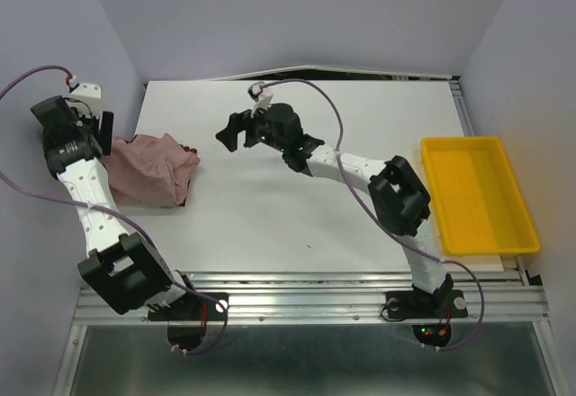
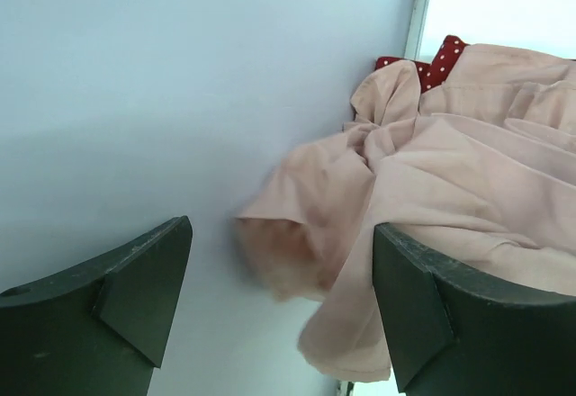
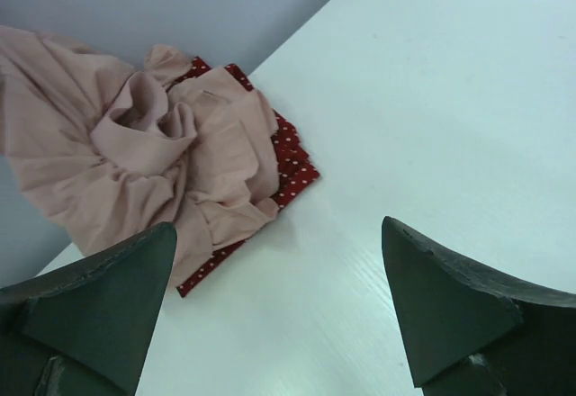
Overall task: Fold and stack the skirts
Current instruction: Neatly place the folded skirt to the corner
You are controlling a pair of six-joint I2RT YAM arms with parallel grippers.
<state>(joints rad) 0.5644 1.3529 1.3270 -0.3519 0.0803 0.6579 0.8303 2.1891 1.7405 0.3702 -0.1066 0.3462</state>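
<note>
Pink skirt (image 1: pixel 148 173) lying bunched on red dotted skirt (image 3: pixel 292 166).
L gripper (image 2: pixel 281 229) & R gripper (image 3: pixel 279 225) both gaping wide, not clamping anything.

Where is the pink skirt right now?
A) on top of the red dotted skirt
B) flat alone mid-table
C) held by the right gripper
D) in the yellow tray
A: the pink skirt lies bunched over the red dotted skirt, whose edges peek out beneath.
</note>
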